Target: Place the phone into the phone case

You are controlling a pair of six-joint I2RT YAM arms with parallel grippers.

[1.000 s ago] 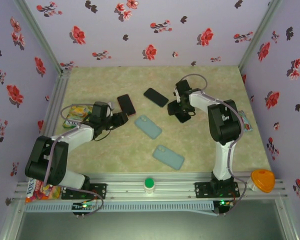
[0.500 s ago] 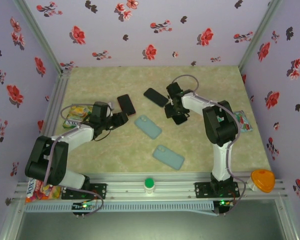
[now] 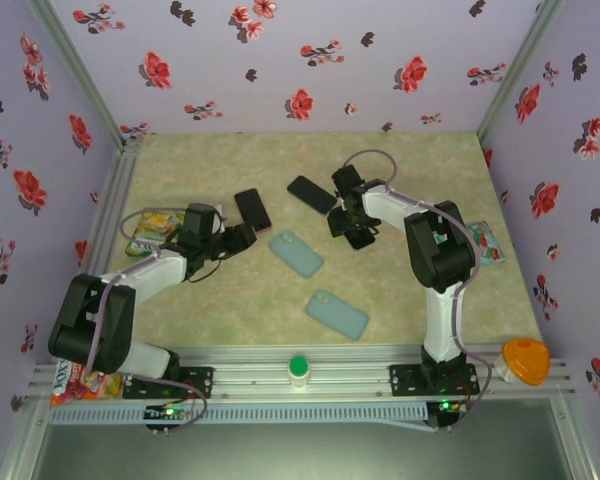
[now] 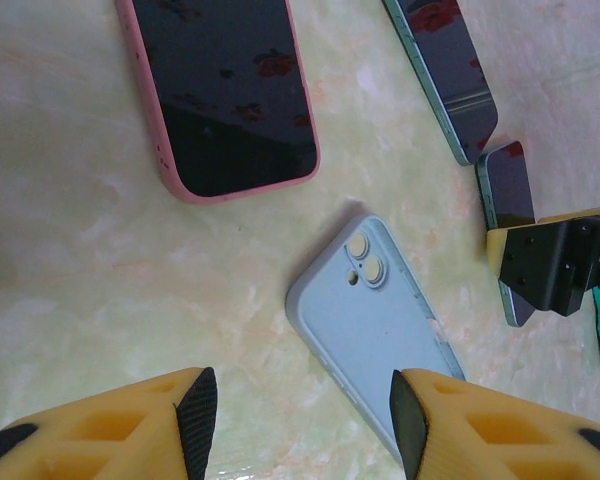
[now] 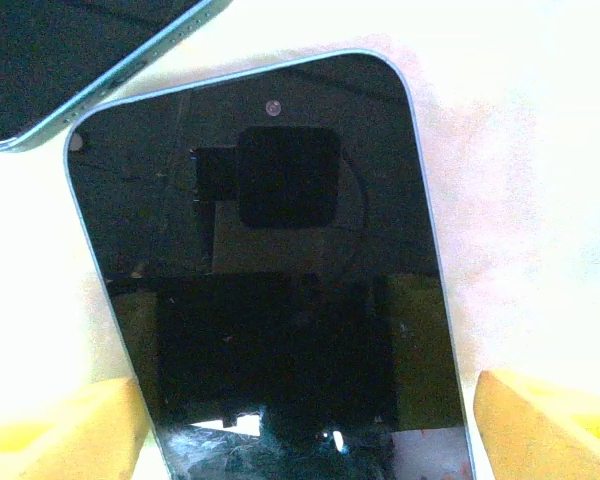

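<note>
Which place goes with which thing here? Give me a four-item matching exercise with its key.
Things:
1 pink-rimmed rectangular phone
2 glossy black phone with a pale blue edge
3 green round plastic cap
4 orange plastic object
Places:
A midway along the front metal rail
B just beyond the left gripper
C between the open jaws of the right gripper
D beside that rail's right end
Pairs: 1-B, 2-C, 3-A, 4-D
</note>
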